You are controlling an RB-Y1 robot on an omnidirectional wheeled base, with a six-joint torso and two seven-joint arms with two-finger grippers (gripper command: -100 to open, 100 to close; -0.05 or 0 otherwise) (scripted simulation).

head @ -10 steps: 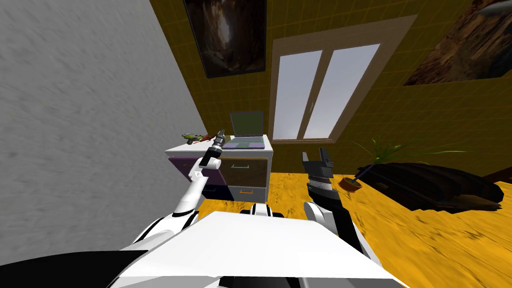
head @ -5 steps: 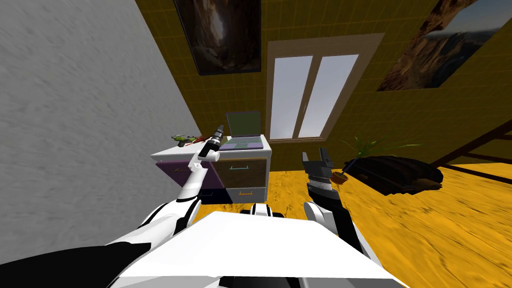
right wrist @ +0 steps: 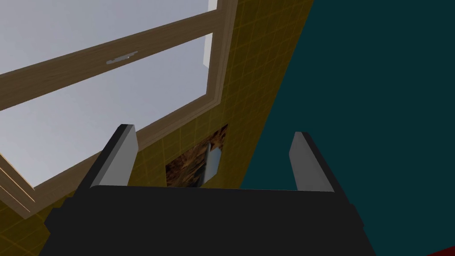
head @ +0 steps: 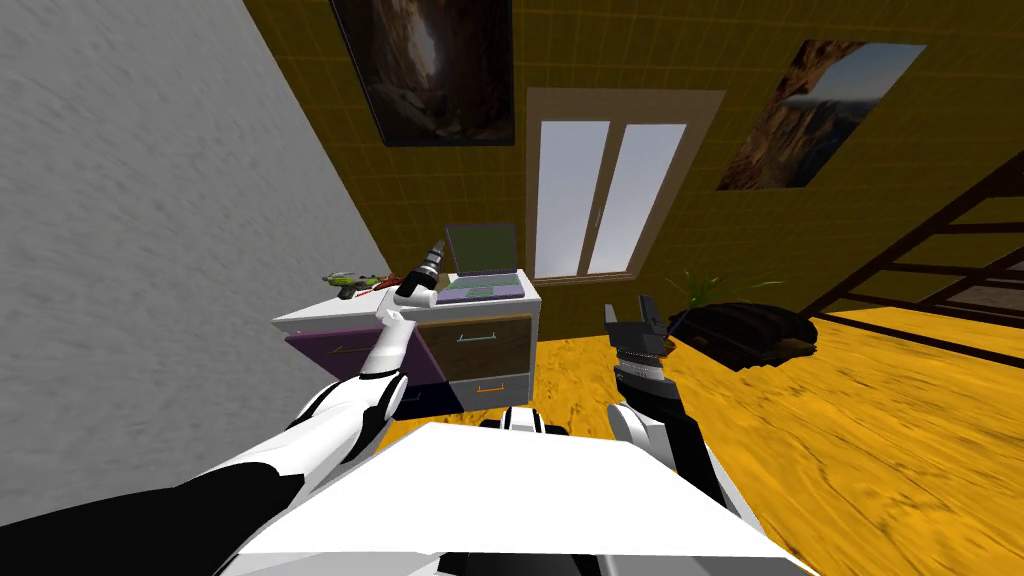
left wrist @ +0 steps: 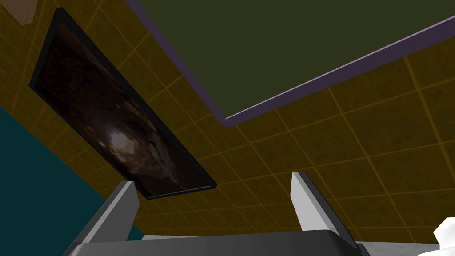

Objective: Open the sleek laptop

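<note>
The laptop (head: 483, 262) sits open on the white top of a drawer cabinet (head: 330, 312), its dark green screen upright and its purple base flat. My left gripper (head: 434, 250) is raised just left of the screen, tilted upward, fingers open with nothing between them. From the left wrist, the screen's upper corner with its purple rim (left wrist: 284, 49) looms just beyond the open fingers (left wrist: 125, 202). My right gripper (head: 635, 318) hangs over the floor right of the cabinet, open and empty (right wrist: 209, 160).
A small green and red object (head: 352, 283) lies at the cabinet's left end. The cabinet has purple and brown drawer fronts (head: 490, 342). A grey wall runs along the left. A potted plant (head: 700, 290) and a dark mound (head: 750, 332) sit on the orange floor to the right.
My head view has turned slightly to the right, so the cabinet and window shifted in the picture. The left arm stays by the laptop screen, stretched a bit further out.
</note>
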